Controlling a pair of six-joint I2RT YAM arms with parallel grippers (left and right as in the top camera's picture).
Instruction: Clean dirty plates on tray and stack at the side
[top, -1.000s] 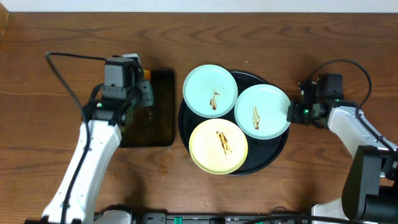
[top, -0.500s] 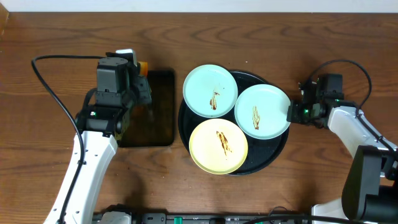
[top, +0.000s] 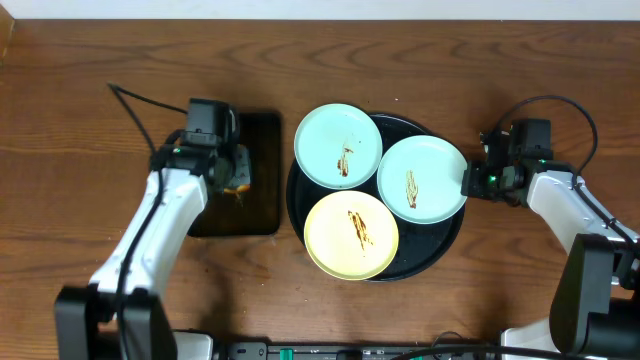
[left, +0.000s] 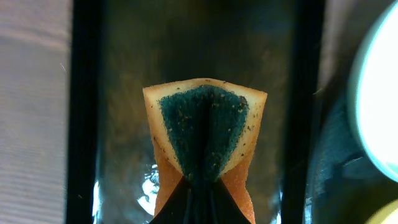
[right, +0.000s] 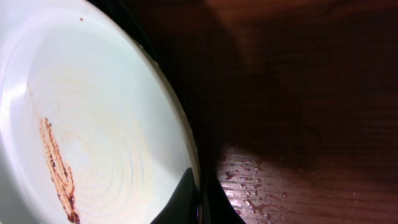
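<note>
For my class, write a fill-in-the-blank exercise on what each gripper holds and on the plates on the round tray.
1. The left gripper is shut on a folded ____, held over the rectangular tray.
2. The right gripper pinches the rim of a plate coloured pale ____.
3. The round black tray carries ____ smeared plates.
4. The lowest plate in the overhead view is pale ____.
Missing words: sponge; blue; three; yellow.
</note>
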